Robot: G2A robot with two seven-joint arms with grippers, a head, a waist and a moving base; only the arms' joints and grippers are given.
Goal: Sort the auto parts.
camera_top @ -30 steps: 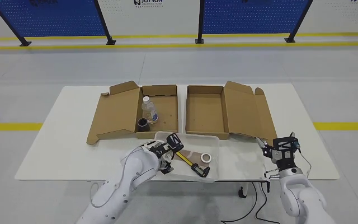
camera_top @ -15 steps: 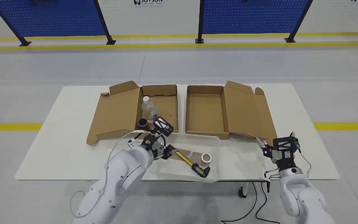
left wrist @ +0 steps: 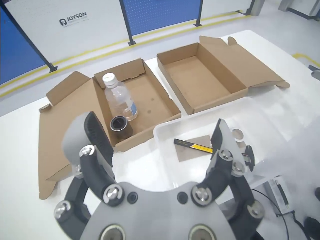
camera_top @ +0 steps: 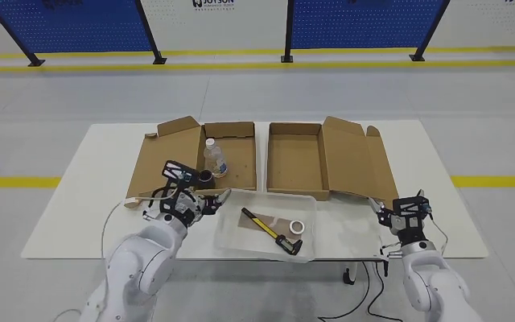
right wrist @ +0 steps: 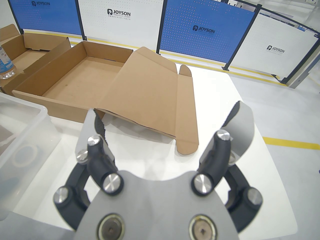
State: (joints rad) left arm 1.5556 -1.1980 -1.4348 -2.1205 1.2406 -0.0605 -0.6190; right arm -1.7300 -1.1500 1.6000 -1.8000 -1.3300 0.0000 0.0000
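Swung off the tray [camera_top: 273,192], the left gripper [left wrist: 155,119] hangs wide open and empty over bare tabletop [camera_top: 80,209], just beside the left box [left wrist: 150,96]. A bottle [left wrist: 120,101] and a black cylinder [left wrist: 120,127] stand in that box. The right box [left wrist: 197,76] holds nothing. A caliper [left wrist: 200,147] and a tape ring [left wrist: 237,134] wait in the tray. The right gripper [right wrist: 165,108], open and empty, sits near the tabletop's front edge.

The fence behind the table's far side bears the same printed logo with a wordmark on every panel, dark on the white panels [right wrist: 118,13] and the blue panels [right wrist: 203,29] alike, with smaller print beneath; the bottle [left wrist: 120,98] in the left box [left wrist: 150,101] wears a blue label, print too small to read; the caliper [left wrist: 197,147] in the tray [left wrist: 160,138] shows a yellow scale strip, figures illegible.
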